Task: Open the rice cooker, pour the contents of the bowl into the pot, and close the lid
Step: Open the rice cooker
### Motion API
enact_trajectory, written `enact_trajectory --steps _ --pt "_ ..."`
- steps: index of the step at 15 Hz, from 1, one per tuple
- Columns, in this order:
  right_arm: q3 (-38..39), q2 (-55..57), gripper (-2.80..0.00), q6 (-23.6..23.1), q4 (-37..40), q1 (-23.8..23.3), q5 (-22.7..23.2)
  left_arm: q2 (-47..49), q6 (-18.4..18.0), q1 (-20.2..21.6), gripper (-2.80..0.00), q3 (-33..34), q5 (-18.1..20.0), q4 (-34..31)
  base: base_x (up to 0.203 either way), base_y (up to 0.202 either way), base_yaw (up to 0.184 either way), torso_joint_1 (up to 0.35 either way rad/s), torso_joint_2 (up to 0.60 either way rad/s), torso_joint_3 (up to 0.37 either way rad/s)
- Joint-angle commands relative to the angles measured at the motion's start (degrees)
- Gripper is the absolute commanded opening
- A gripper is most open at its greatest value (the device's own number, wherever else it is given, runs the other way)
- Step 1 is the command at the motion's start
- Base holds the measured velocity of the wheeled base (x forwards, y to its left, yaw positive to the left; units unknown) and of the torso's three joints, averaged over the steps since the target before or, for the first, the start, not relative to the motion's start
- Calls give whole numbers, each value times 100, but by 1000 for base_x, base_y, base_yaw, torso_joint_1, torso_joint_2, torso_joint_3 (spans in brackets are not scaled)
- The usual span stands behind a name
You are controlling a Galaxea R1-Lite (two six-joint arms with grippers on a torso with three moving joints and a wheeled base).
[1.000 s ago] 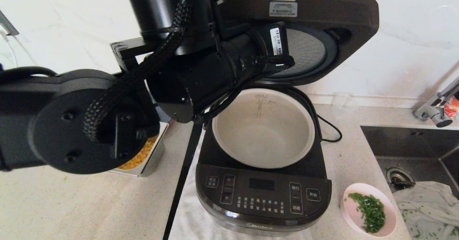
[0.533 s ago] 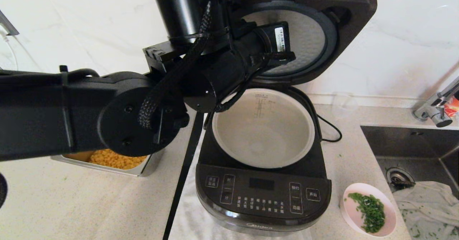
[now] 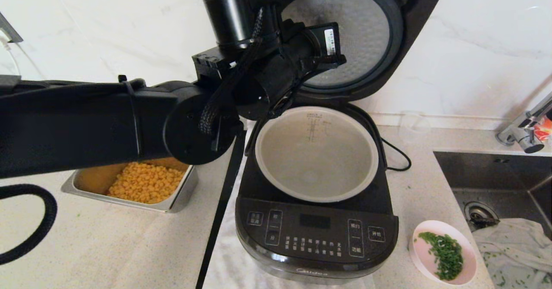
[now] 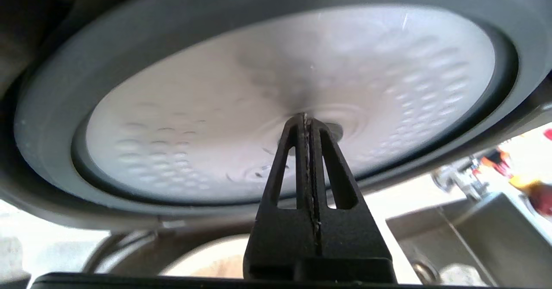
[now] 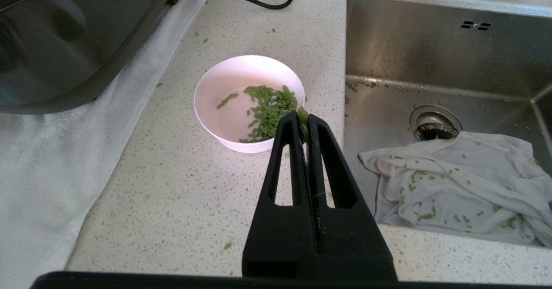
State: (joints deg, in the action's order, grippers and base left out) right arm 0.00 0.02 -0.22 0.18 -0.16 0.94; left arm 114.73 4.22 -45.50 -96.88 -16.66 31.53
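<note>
Head view. Glossy black boxy rice cooker (image 3: 317, 233), landmark: its hinged black lid (image 3: 414, 30) stands raised behind it, dimpled silver disc facing forward. Round light-grey inner pot (image 3: 317, 153) sits in the cooker, uncovered. Left arm crosses from the cooker's left, its end up at the lid's underside. Small pale-pink bowl (image 3: 424, 254) of chopped green herb rests on the counter just right of the cooker's front. Rectangular steel tray (image 3: 177, 200) of yellow corn lies left of the cooker. Steel sink (image 3: 491, 172) lies right of the cooker.

Left wrist view. Left gripper (image 4: 305, 117): fingers pressed together, empty, tips at the silver disc; contact cannot be told.

Right wrist view. Right gripper (image 5: 303, 118): fingers together, holding nothing, above the bowl's rim, beside the cooker. White cloth (image 5: 457, 181) lies in the sink.
</note>
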Motion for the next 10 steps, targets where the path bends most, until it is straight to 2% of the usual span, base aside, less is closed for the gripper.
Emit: enact_trajectory --steps 1,5,10 --pt "0 -2 -280 -4 -1 -1 3 236 0 103 -280 -191 -12 20 0 0 0 0 0 0" --pt "0 -2 -280 -4 -1 -2 3 230 34 94 -280 -242 2 41 0 0 0 0 0 0" --pt "0 -2 -280 -4 -1 -2 3 -982 102 -147 -280 457 -3 -312 0 0 0 0 0 0"
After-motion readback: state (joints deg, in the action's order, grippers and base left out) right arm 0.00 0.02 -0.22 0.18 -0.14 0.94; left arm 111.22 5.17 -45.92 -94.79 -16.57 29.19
